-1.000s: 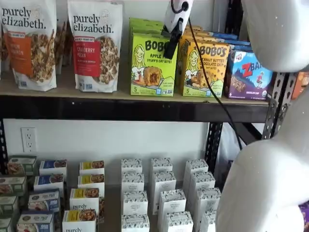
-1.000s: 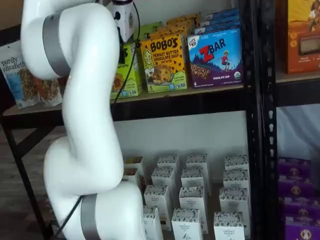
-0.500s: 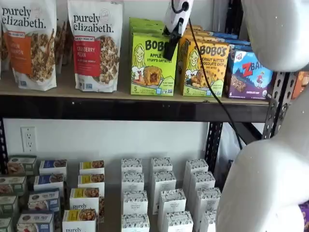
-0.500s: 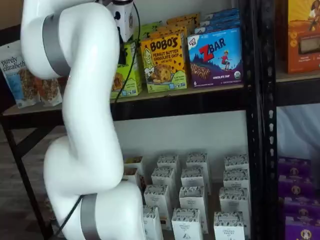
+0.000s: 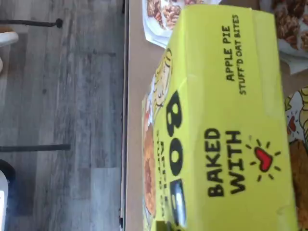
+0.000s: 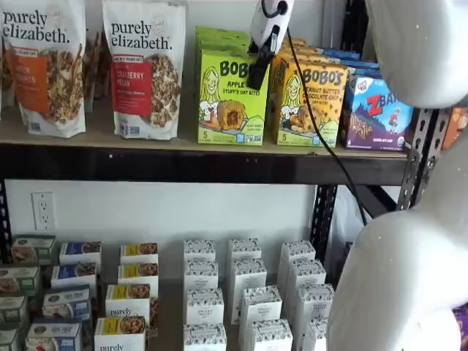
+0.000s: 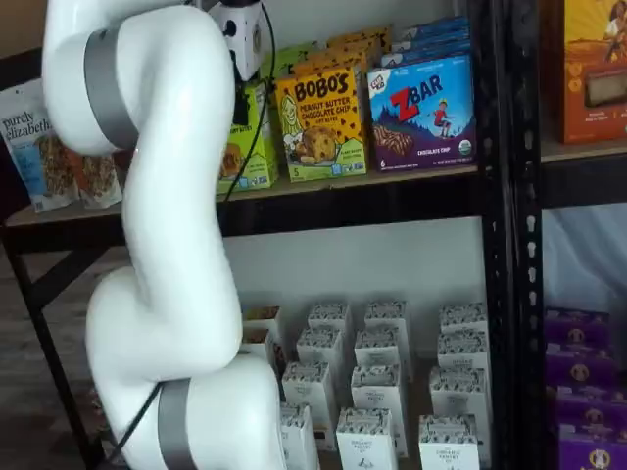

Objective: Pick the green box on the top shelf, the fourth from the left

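Where the hand (image 6: 257, 73) hangs, the green box (image 6: 229, 99) stands.

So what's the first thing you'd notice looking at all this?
Probably the big white robot arm filling the front in both shelf views. Next, the green box on the top shelf, with the gripper hanging right in front of it. The wrist view shows that box's top, printed "BAKED WITH" and a heart.

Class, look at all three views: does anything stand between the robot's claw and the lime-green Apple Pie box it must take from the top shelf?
Nothing visible does. The claw hangs right at the green box, over its upper right corner, with no other item between them.
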Controlling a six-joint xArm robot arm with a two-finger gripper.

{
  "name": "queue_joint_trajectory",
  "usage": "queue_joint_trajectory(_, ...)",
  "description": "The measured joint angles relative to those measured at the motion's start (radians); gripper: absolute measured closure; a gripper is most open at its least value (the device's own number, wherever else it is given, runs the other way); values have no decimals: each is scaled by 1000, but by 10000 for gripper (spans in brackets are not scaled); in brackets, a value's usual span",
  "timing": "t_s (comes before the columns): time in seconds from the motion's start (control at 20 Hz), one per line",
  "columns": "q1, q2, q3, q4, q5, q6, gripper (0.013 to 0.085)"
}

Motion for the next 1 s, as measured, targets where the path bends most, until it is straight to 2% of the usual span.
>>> queue_joint_trajectory(0.05,0,0,0,0,1,0,490)
queue_joint_trajectory(0.1,0,-1,0,0,2,1,530)
queue_joint_trajectory(0.45,3,-3,1,3,3,4,530)
queue_joint_trajectory(0.5,3,-4,1,5,3,4,570)
queue_joint_trajectory(0.55,4,-5,1,5,3,5,570)
queue_joint_trajectory(0.6,4,-5,1,5,4,5,610)
queue_joint_trajectory(0.65,4,-5,1,5,4,5,610)
queue_joint_trajectory(0.8,4,-7,0,6,6,5,690)
queue_joint_trajectory(1.0,2,-2,-9,6,22,5,690)
